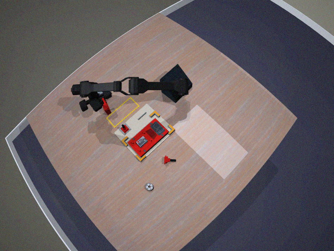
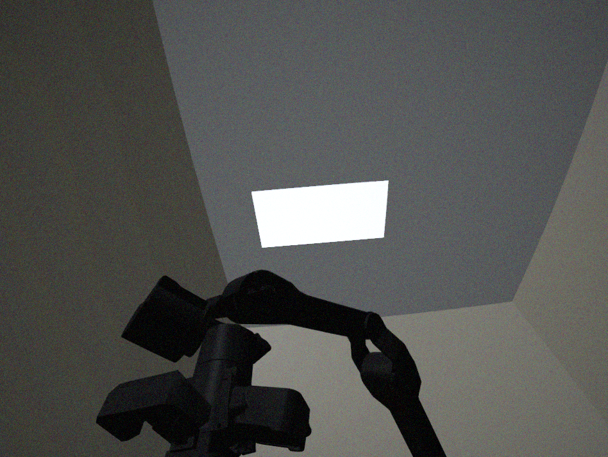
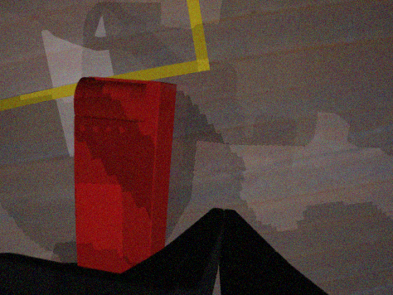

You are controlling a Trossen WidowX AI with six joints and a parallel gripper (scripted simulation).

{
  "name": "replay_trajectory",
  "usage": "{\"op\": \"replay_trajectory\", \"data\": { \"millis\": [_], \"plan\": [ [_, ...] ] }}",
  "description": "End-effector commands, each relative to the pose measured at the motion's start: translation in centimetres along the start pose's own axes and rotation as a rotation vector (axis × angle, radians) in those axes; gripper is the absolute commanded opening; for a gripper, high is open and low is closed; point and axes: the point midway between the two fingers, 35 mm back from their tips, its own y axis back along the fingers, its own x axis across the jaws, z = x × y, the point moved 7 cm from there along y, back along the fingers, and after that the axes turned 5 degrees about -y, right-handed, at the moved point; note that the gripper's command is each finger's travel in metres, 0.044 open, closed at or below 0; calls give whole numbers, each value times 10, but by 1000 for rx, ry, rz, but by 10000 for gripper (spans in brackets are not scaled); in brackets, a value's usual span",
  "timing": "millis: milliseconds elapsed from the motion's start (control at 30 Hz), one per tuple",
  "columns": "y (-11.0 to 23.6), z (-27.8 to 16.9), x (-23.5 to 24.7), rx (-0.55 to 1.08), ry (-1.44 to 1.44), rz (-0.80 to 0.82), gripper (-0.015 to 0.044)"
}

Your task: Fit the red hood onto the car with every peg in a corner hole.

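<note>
The red hood [image 1: 106,106] [image 3: 120,174] stands on its edge on the table, at the outer corner of the yellow outline [image 1: 118,107] [image 3: 166,72]. My gripper [image 1: 98,105] [image 3: 222,220] is shut, with its black fingertips pressed together and nothing between them. It sits low just beside the hood, which shows to the left of the fingers in the wrist view. The red chassis [image 1: 147,137] lies in the jig [image 1: 135,118] with the grey engine block [image 1: 141,141] on it. The pegs are too small to make out. The exterior view shows only the arm's dark silhouette [image 2: 294,305].
A small red block with a black stick [image 1: 124,129] stands on the jig board. A red knob with a black stem [image 1: 168,159] and a silver ring [image 1: 148,186] lie in front of the jig. The arm's base [image 1: 176,82] stands behind it. A pale rectangle [image 1: 210,140] is marked on the table to the right.
</note>
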Motion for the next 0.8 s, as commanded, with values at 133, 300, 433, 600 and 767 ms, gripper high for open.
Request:
{"op": "replay_trajectory", "data": {
  "millis": [133, 300, 433, 600, 767],
  "plan": [
    [0, 0, 2, 6, 4, 4, 0],
    [0, 0, 4, 7, 4, 6, 0],
    [0, 0, 5, 8, 3, 7, 0],
    [1, 0, 6, 10, 3, 8, 0],
    [1, 0, 7, 12, 2, 10, 0]
  ]
}}
